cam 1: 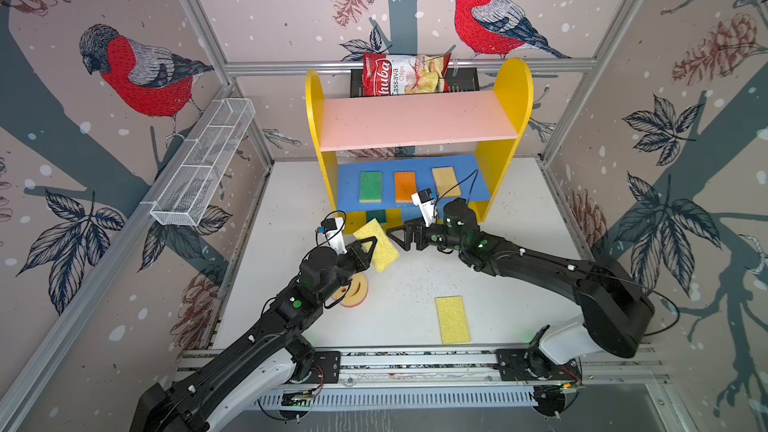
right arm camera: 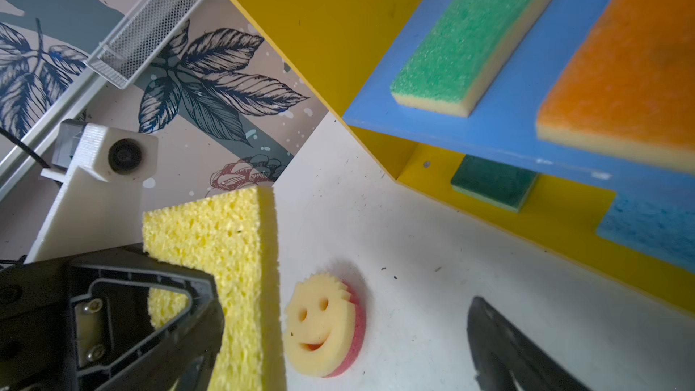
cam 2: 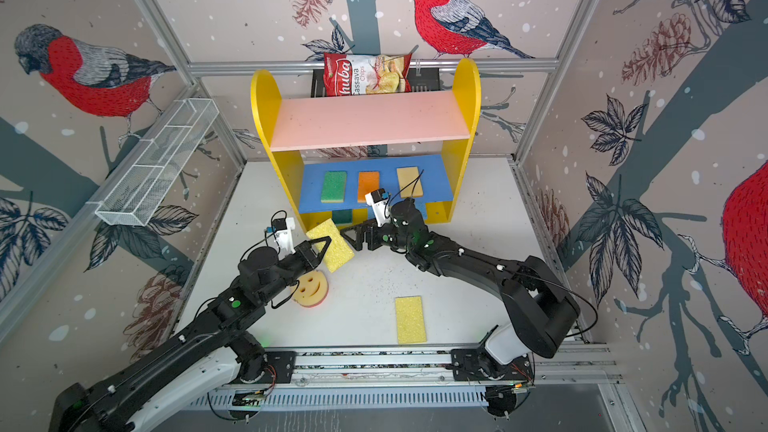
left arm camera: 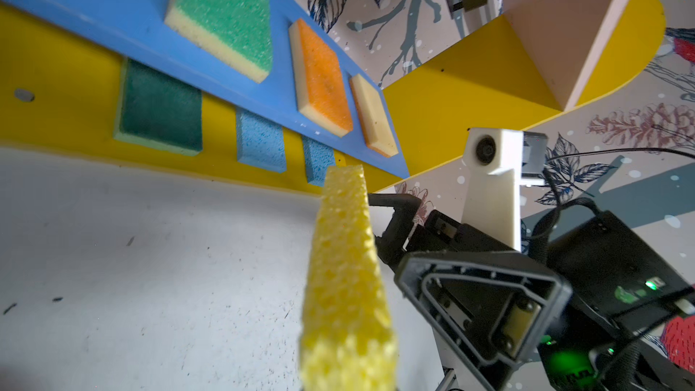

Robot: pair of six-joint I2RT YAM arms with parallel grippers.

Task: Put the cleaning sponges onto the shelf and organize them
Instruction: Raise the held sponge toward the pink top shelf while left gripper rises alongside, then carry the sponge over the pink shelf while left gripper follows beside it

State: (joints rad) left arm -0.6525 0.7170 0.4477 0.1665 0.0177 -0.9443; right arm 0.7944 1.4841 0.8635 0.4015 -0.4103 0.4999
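My left gripper [cam 1: 370, 246] is shut on a yellow sponge [cam 1: 381, 252], holding it tilted above the table just before the shelf [cam 1: 505, 118]. The sponge shows edge-on in the left wrist view [left arm camera: 346, 276]. My right gripper [cam 1: 397, 238] stands open just to the right of it, with nothing between its jaws. Green [cam 1: 370, 187], orange [cam 1: 405, 187] and tan [cam 1: 446, 182] sponges lie on the blue middle board. A dark green [left arm camera: 160, 107] and two light blue sponges [left arm camera: 261, 144] lie on the yellow base. A round smiley sponge [cam 2: 309, 288] and another yellow sponge [cam 1: 453, 320] lie on the table.
A red-white chips bag [cam 1: 403, 74] sits in a black basket [cam 1: 465, 81] behind the shelf. A white wire basket [cam 1: 203, 160] hangs on the left wall. The pink top board [cam 1: 415, 118] is bare. The arms' rail [cam 1: 415, 361] runs along the front edge.
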